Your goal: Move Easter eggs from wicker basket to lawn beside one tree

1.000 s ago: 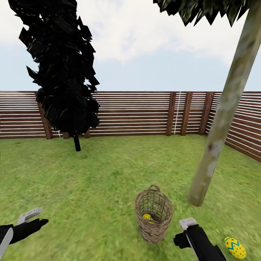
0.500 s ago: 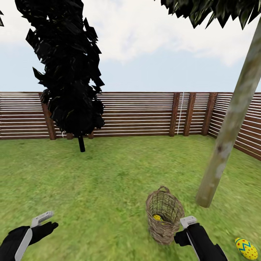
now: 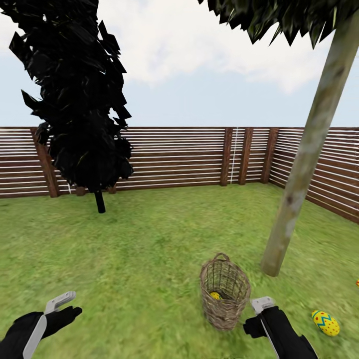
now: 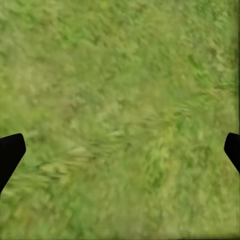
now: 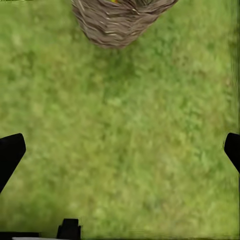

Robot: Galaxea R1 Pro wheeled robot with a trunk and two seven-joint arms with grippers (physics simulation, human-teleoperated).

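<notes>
**Wicker basket within reach of the right arm, one egg already by the tree**

Wicker comes first in the head view: the wicker basket (image 3: 225, 291) stands upright on the lawn (image 3: 149, 249), near the foot of the tree (image 3: 299, 174) with the pale trunk. A yellow Easter egg in the basket (image 3: 215, 295) shows through the open top; whether another lies under it cannot be told. An Easter egg on the grass (image 3: 325, 322) lies near the trunk's base. The right gripper (image 3: 259, 319) hovers just beside the basket, and the left gripper (image 3: 62, 309) hangs over bare grass well apart from it. An all-black columnar tree (image 3: 75, 99) stands near the fence (image 3: 174, 157).

Through the left wrist view, both fingertips (image 4: 11, 152) sit at the picture's edges, spread wide over grass, holding nothing.

Seen from the right wrist view, the fingertips (image 5: 11, 152) are likewise spread and empty, with the basket's woven base (image 5: 117, 22) beyond them.

To do the step well, I judge the right arm should rise above the rim and descend straight into the opening, fingers spread. A sideways approach risks tipping the narrow-based basket.
</notes>
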